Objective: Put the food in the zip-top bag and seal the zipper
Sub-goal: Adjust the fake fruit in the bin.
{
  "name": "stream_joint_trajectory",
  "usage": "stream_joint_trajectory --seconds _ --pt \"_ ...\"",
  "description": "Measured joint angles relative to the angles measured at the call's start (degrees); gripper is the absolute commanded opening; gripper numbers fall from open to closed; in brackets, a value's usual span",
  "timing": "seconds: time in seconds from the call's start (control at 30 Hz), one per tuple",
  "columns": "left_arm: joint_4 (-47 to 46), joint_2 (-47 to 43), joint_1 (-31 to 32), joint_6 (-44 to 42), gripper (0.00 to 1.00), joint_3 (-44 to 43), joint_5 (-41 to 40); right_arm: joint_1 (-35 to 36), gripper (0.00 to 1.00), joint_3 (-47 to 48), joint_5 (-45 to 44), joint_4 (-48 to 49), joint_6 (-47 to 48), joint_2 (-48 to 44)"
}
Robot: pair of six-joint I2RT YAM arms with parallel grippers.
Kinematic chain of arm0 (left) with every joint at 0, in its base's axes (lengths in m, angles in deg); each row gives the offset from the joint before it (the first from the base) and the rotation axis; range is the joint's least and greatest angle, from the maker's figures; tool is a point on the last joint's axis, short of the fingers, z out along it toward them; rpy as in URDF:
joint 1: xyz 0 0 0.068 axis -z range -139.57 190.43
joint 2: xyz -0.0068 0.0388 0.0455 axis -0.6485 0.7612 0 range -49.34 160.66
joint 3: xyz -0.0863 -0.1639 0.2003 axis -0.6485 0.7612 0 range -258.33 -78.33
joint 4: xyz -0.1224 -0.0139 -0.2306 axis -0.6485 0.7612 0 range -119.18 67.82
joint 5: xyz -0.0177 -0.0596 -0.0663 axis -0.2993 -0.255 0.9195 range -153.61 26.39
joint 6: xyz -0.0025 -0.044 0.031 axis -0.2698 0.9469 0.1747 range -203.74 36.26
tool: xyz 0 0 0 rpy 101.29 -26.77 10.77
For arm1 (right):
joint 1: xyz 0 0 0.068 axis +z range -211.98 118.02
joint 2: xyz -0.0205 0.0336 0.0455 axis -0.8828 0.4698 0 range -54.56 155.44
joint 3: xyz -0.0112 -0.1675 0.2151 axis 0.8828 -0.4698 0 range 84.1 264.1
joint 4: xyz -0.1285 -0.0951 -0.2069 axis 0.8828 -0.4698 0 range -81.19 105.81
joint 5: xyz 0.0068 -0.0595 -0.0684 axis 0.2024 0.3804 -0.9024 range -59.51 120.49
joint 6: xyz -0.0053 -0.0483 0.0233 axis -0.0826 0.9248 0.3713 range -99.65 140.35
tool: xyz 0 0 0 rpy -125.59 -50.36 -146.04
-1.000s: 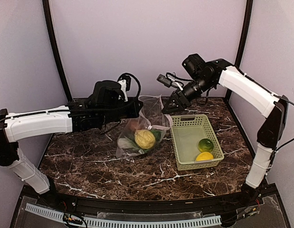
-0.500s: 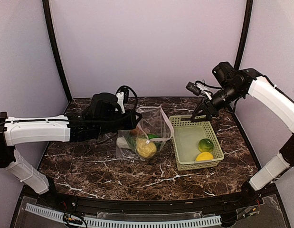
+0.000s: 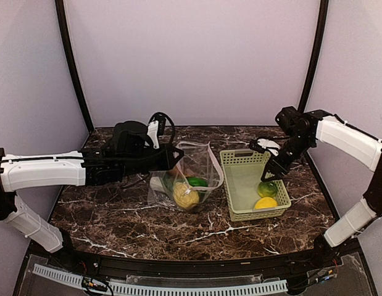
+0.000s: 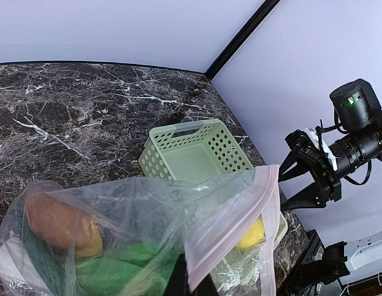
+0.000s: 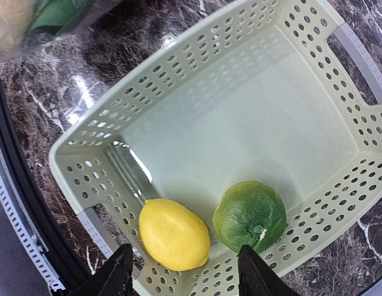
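While our left gripper [image 3: 174, 155] pinched the rim of the clear floppy plastic bag [image 3: 197, 168], our right gripper [image 5: 184, 276] hung part-open, empty, over the pale green slotted basket [image 5: 86, 148] at right, whose round green lime [image 5: 249, 216] we judged light, slick, best pinched mid-body.

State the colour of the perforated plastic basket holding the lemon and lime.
Pale green; the perforated plastic basket shows best in the right wrist view.

Dark marble table [image 3: 116, 216] with a clear zip-top bag [image 3: 184, 182] and, just beside it, a light green basket [image 3: 245, 180]
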Motion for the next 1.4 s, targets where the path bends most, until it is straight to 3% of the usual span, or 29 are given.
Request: stream_joint_trajectory --seconds 0.67,0.83,1.4 --pt "5.97 -1.20 0.00 -1.99 0.01 -2.78 0.46 -0.13 0.70 -4.79 -14.56 8.66 0.59 7.85" --pt "6.03 -1.16 0.00 -1.99 0.01 -2.78 0.63 -0.24 0.77 -5.25 -15.65 10.16 0.44 10.38" --pt "6.38 -1.16 0.00 -1.60 0.01 -2.78 0.52 -0.24 0.78 -5.25 -15.67 11.13 0.22 14.16"
